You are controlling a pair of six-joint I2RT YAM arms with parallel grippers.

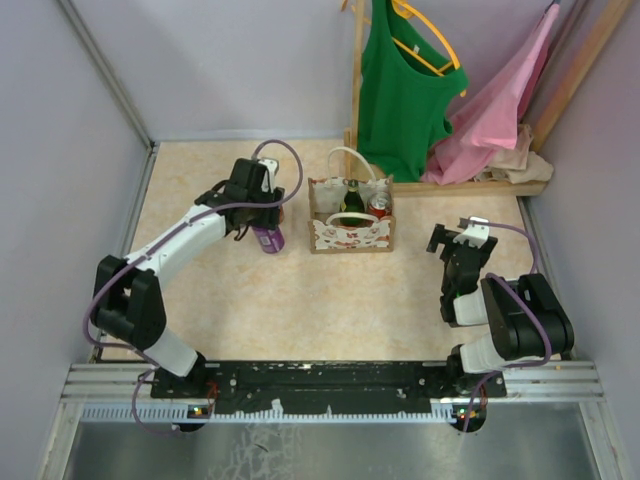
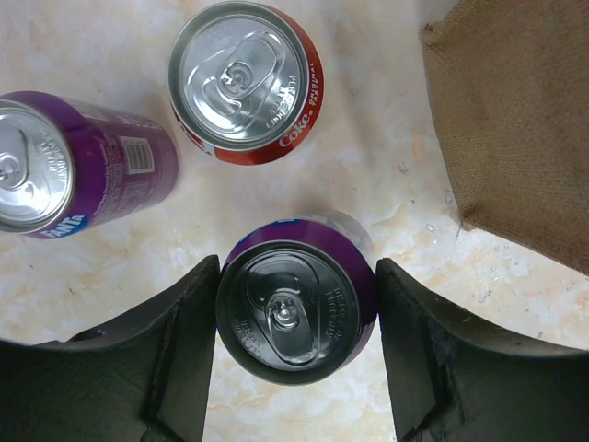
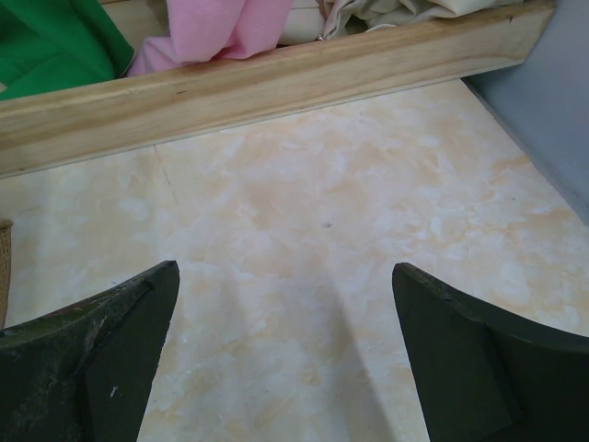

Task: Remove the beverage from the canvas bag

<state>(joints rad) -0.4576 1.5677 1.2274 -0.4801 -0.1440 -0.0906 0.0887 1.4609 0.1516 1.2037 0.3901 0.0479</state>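
Observation:
The canvas bag point(image 1: 350, 232) stands upright at mid-table; a green bottle point(image 1: 352, 198) and a red can point(image 1: 378, 207) stand in it. Its burlap corner shows in the left wrist view point(image 2: 520, 120). My left gripper point(image 1: 263, 222) is just left of the bag, jaws closed against both sides of an upright purple can point(image 2: 296, 308), also in the top view point(image 1: 269, 239). A second purple can point(image 2: 87, 170) and a red Coke can point(image 2: 244, 83) stand on the table beyond it. My right gripper point(image 1: 450, 240) is open and empty over bare table point(image 3: 285, 368), right of the bag.
A wooden rack base point(image 3: 276, 83) runs along the back right, with a green top point(image 1: 400, 90), a pink cloth point(image 1: 500, 110) and a beige cloth point(image 1: 525, 160) on it. Grey walls close in the table on the left, back and right.

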